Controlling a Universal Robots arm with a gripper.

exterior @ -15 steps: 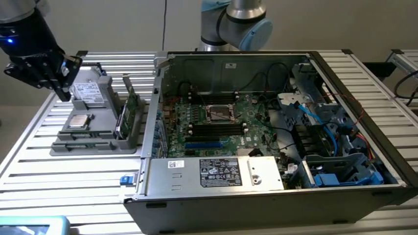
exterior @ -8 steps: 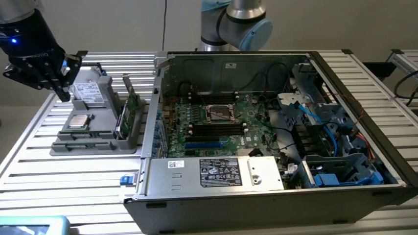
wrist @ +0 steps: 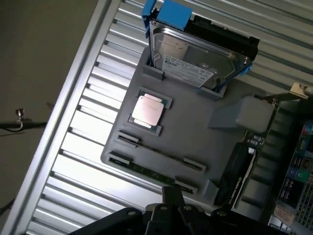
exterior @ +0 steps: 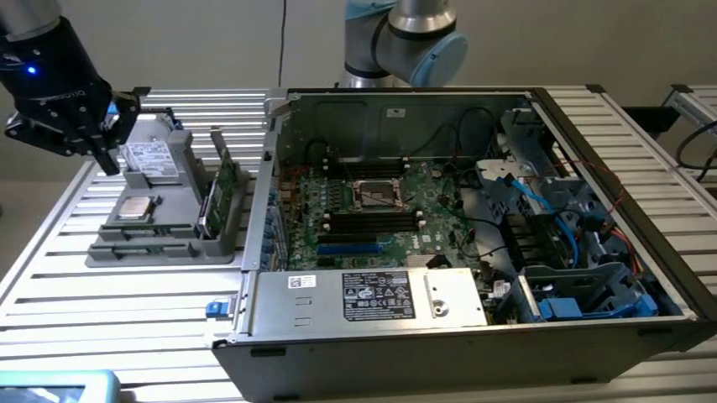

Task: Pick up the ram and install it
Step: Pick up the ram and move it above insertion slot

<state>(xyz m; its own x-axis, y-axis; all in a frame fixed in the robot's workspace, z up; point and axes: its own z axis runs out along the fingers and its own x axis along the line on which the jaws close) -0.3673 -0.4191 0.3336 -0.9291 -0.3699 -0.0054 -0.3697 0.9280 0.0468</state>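
The ram (wrist: 145,170) is a slim dark green stick standing on edge in the grey holder tray (wrist: 195,132), held between small clips. My gripper (wrist: 171,197) hovers just beside the tray's edge nearest the ram, its fingers shut with nothing between them. In the exterior view the gripper (exterior: 107,161) hangs above the near left part of the tray (exterior: 123,249), fingers pointing down. The motherboard (exterior: 431,201) lies inside the open computer case (exterior: 627,168), with black memory slots (exterior: 370,221) beside the processor socket.
The tray also carries a hard drive (wrist: 195,61) in a blue bracket, a loose processor (wrist: 147,109) and taller green cards (exterior: 224,189) standing on edge. The case's metal wall (exterior: 264,185) rises between tray and motherboard. Cables and a power supply (exterior: 370,295) crowd the case.
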